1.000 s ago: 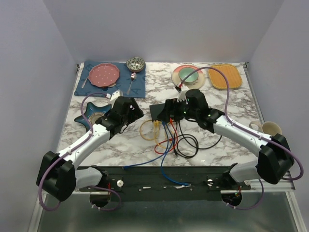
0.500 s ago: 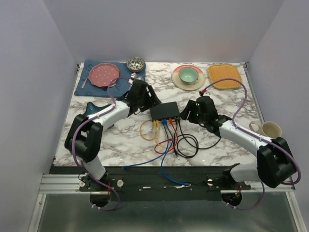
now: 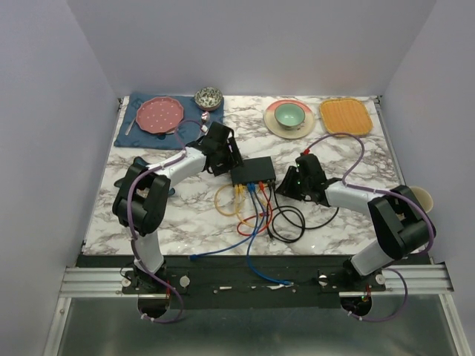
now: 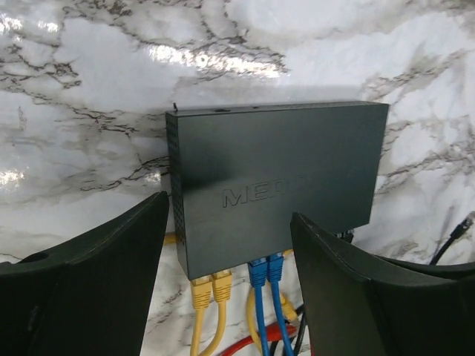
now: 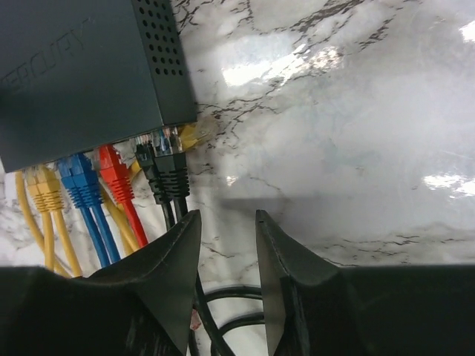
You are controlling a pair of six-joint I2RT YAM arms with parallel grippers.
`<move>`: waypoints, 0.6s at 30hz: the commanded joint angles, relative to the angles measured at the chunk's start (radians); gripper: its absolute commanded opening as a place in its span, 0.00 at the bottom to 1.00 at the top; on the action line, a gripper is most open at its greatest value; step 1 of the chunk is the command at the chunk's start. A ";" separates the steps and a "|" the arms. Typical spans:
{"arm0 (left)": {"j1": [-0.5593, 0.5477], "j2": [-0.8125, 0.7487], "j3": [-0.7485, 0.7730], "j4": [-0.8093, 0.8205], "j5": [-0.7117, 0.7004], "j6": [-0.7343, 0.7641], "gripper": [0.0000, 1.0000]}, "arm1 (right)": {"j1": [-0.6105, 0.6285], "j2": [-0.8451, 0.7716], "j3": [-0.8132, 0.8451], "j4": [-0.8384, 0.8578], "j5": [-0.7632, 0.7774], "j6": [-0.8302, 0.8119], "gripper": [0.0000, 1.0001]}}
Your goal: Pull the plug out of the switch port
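**Black switch (image 3: 254,171) with cables plugged in, on marble table (image 3: 356,159)**

Seen from above, left to right. At the far left rear: blue cloth (image 3: 141,127) under a pink plate (image 3: 162,114), patterned bowl (image 3: 208,97) at its corner.

Next, left gripper (image 3: 227,162), low beside the switch's left end. Through its wrist camera, showed fingers (image 4: 96,274) spread wide, one off the box's left side, the other in front of its right half. Could not be told whether either touched. Held nothing.

At mid-table, the switch. Lay flat, sockets along the near edge. At those sockets, left to right: yellow plugs (image 5: 44,189), blue plugs (image 5: 78,178), red plug (image 5: 113,167), black plugs (image 5: 167,167), cords trailing toward the arms' bases.

Just right of the switch, right gripper (image 3: 286,185), low over the marble. Showed fingers (image 5: 297,297) drawn close, a narrow gap between with black cords on the marble below, nothing pinched. Hung just short of the black plugs, their cords passing beneath one finger.

Farther right at the rear: green bowl (image 3: 289,114) on a round plate (image 3: 270,123), then an orange mat (image 3: 346,116).
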 commanded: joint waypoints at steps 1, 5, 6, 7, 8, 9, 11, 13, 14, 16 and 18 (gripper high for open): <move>-0.004 0.043 -0.001 -0.045 0.020 0.021 0.77 | 0.004 0.032 -0.068 0.070 -0.163 0.047 0.44; -0.001 0.075 0.013 -0.052 0.035 0.021 0.77 | 0.045 0.066 -0.063 0.144 -0.250 0.073 0.44; 0.001 0.078 0.021 -0.060 0.037 0.025 0.77 | 0.050 0.072 -0.055 0.136 -0.249 0.067 0.44; 0.003 0.072 0.027 -0.063 0.030 0.027 0.77 | 0.051 0.077 -0.047 0.131 -0.247 0.069 0.44; 0.004 0.066 0.028 -0.064 0.027 0.030 0.77 | 0.051 0.071 -0.044 0.121 -0.217 0.075 0.44; 0.010 0.057 0.028 -0.072 0.020 0.033 0.77 | 0.050 0.061 -0.044 0.098 -0.194 0.073 0.44; 0.015 0.012 0.016 -0.078 -0.008 0.039 0.77 | 0.050 0.000 -0.055 0.082 -0.131 0.067 0.45; 0.025 -0.052 -0.016 -0.072 -0.029 0.039 0.77 | 0.050 -0.058 -0.061 0.058 -0.085 0.057 0.49; 0.029 -0.078 -0.031 -0.069 -0.037 0.039 0.77 | 0.050 -0.086 -0.061 0.050 -0.039 0.052 0.51; 0.032 -0.156 -0.091 -0.040 -0.048 0.034 0.78 | 0.051 -0.164 -0.046 0.019 -0.001 0.031 0.56; 0.033 -0.208 -0.152 0.024 -0.049 0.007 0.78 | 0.050 -0.204 -0.014 0.003 0.041 0.006 0.59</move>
